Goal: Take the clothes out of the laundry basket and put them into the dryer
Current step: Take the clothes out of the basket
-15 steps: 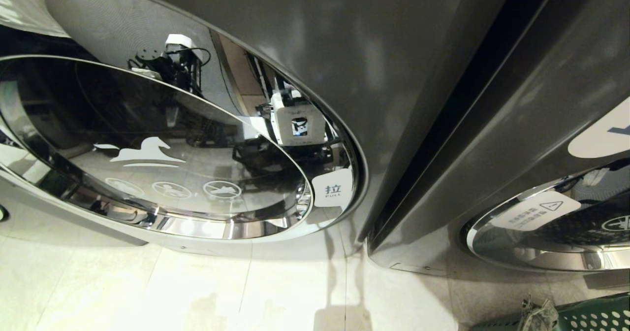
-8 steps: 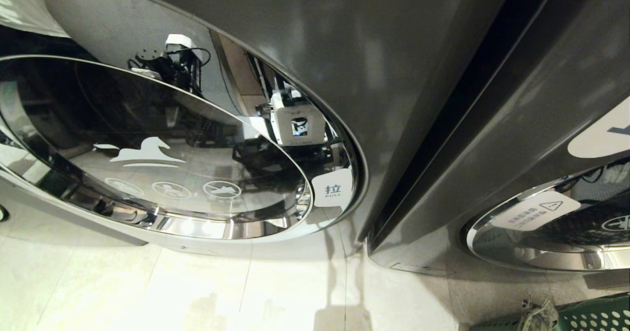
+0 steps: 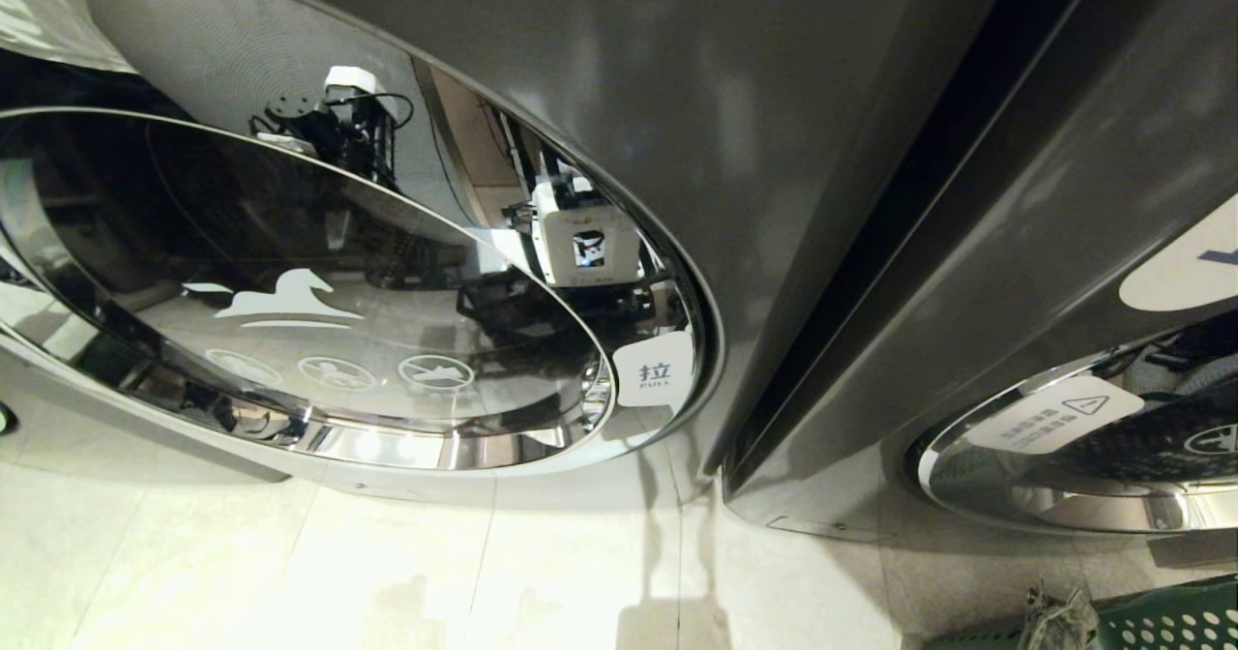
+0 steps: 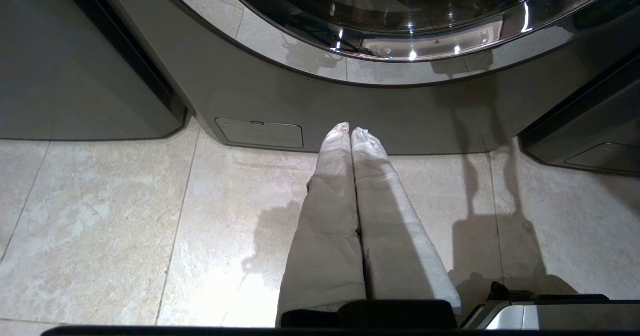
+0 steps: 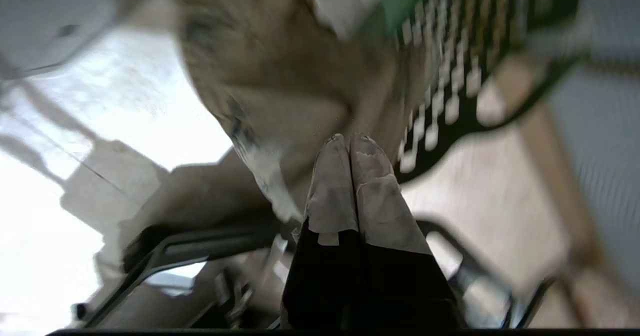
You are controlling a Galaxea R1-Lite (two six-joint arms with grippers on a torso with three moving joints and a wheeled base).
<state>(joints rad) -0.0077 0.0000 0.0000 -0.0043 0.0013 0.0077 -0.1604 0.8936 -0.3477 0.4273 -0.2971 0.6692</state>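
My right hand (image 5: 350,143) has its two cloth-covered fingers pressed flat together with nothing between them. Just beyond its fingertips lies a crumpled beige garment (image 5: 280,76), and beside that, a little farther out, the perforated wall of the green laundry basket (image 5: 450,51); this view is smeared, so I cannot tell whether the fingertips touch the cloth. My left hand (image 4: 351,132) is likewise closed tight and empty, poised over the pale tiled floor (image 4: 125,216), fingertips toward the grey base of the dryer (image 4: 400,121), whose chrome-ringed round door (image 3: 309,321) is closed. From the head I only catch the basket's corner (image 3: 1170,621) low at my right, grey-beige cloth (image 3: 1059,616) draped over its edge.
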